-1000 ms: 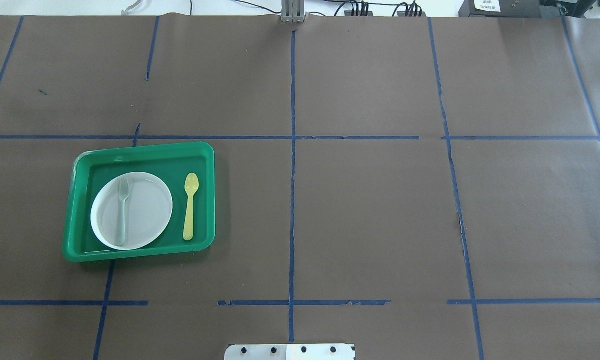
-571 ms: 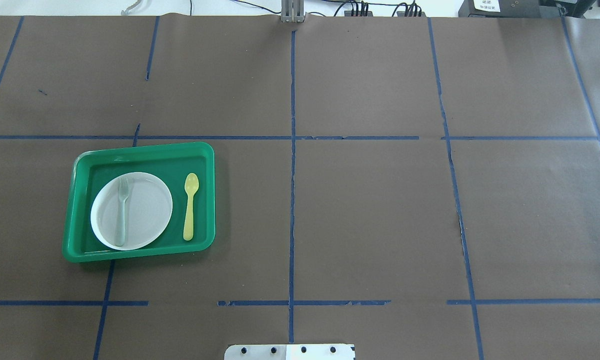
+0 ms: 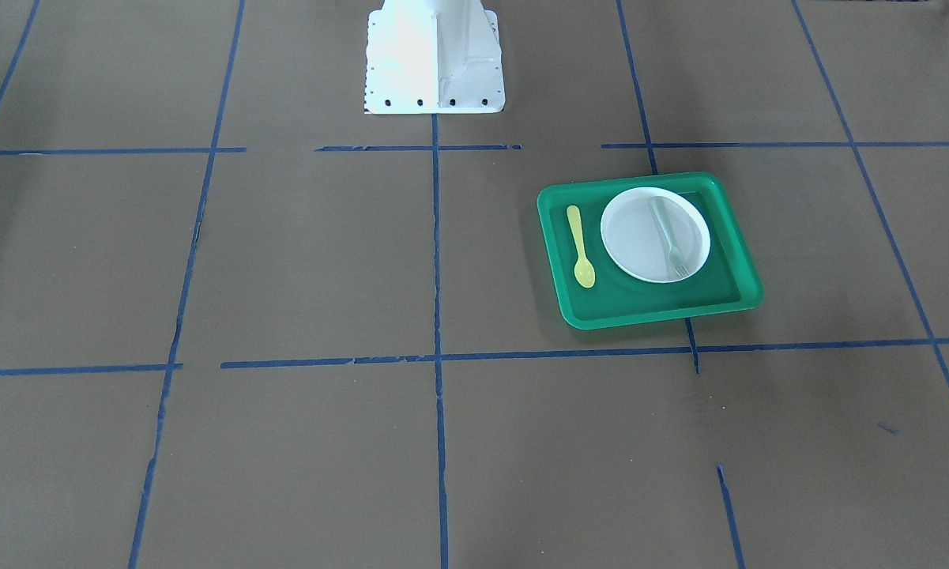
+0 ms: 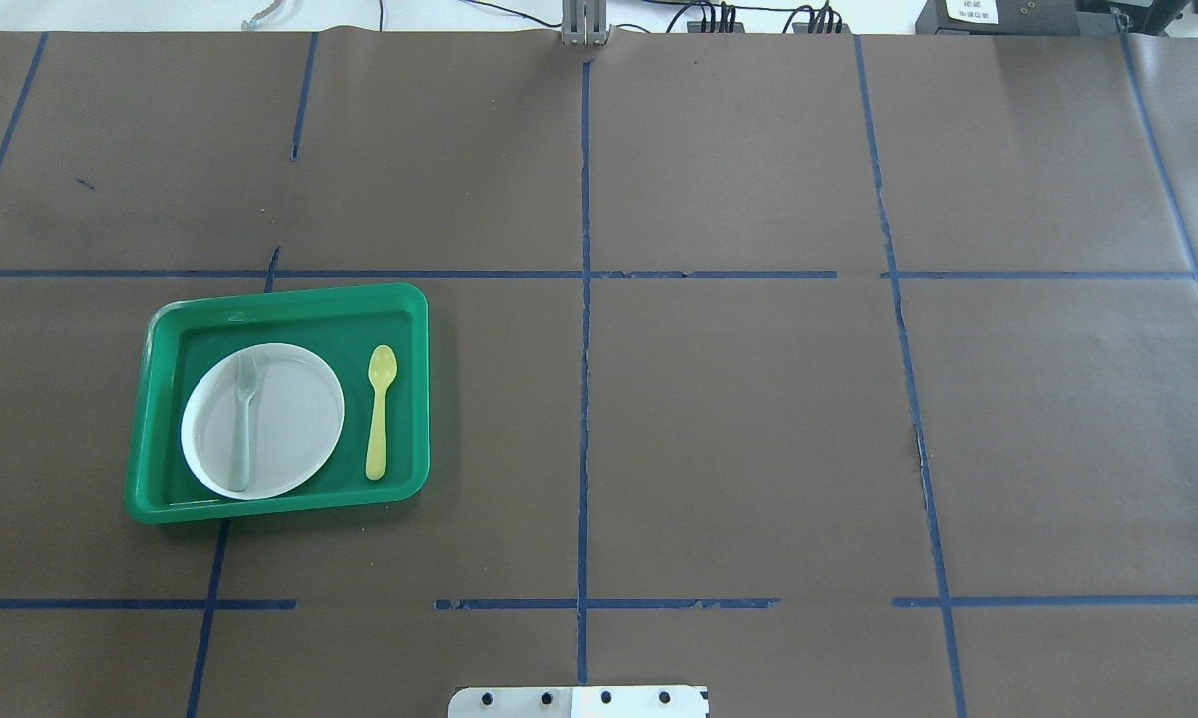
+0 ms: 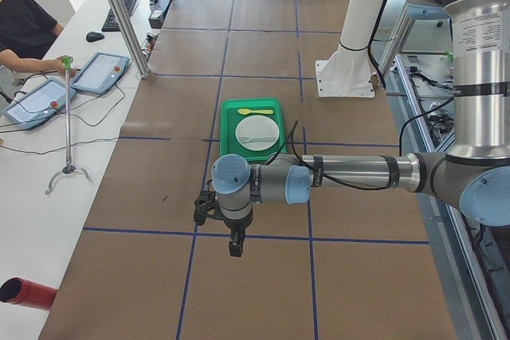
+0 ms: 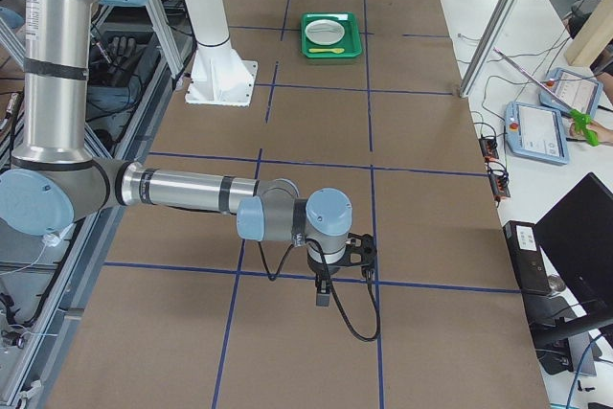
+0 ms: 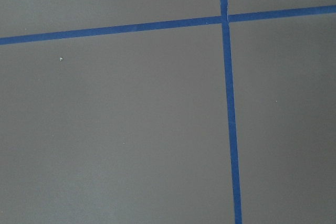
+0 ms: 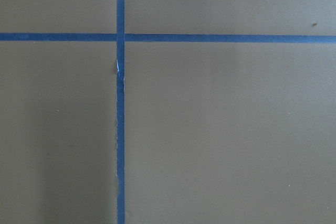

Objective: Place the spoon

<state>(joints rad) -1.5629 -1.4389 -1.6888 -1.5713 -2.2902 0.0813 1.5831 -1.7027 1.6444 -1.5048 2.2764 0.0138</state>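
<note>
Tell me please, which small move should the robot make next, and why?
The spoon lies free in the green tray, beside the white plate, on the robot's left half. The left gripper hangs far from it. So probably: swing the left gripper toward the tray, to a point above the spoon's handle.

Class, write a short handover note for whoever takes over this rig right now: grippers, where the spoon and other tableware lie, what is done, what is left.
Left gripper: over bare paper, away from the green tray; open or shut cannot be told.
Right gripper: the same, near the table's other end.
Spoon: flat on the tray floor beside the white plate, not touching it. Fork on the plate.
Done: spoon seems placed; nothing holds it.
Left: probably nothing; confirm the spot.
</note>
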